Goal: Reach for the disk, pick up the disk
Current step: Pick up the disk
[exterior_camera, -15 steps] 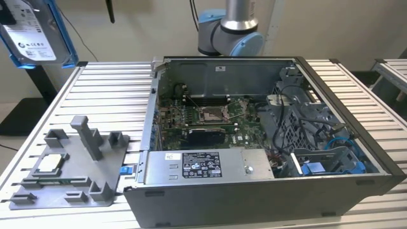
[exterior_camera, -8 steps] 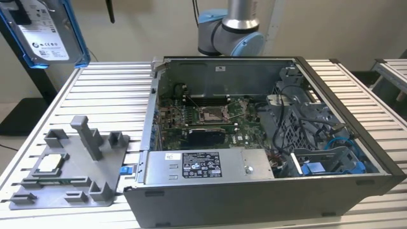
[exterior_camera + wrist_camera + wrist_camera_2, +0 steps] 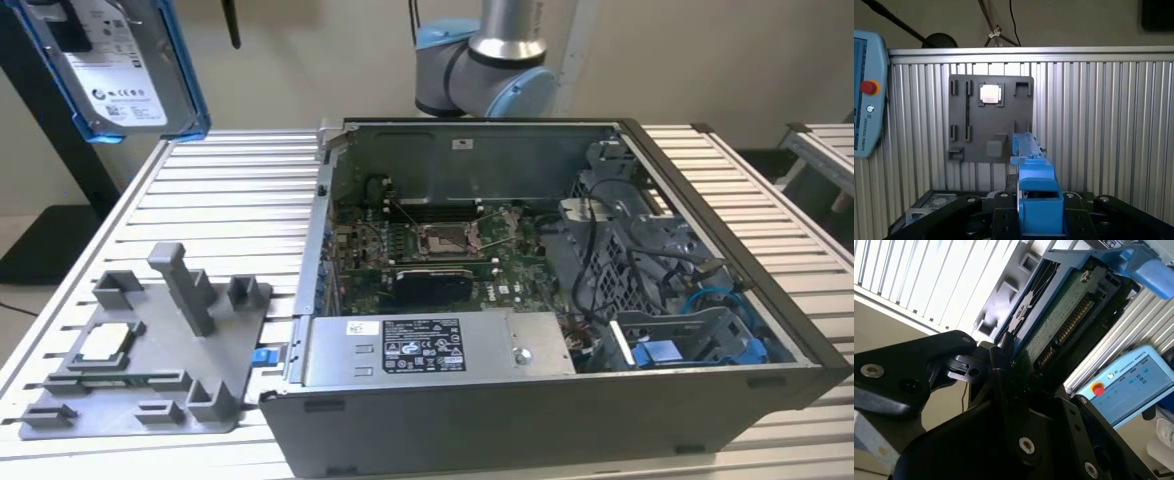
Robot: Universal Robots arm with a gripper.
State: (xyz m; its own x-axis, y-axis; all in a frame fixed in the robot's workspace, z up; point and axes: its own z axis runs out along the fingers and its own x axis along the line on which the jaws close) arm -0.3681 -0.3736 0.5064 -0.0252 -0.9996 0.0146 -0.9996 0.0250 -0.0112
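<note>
Jaws of mine pinch the disk (image 3: 1054, 325) across its flat faces near one end, high at eleven o'clock of the computer case (image 3: 534, 420).

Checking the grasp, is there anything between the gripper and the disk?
Nothing. In the second wrist view the gripper clamps directly on the disk at its edge.

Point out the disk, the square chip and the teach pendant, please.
the disk (image 3: 127, 85), exterior view, on its white label.
the square chip (image 3: 990, 94), first wrist view, on its silver top.
the teach pendant (image 3: 1128, 385), second wrist view, on its screen.
</note>
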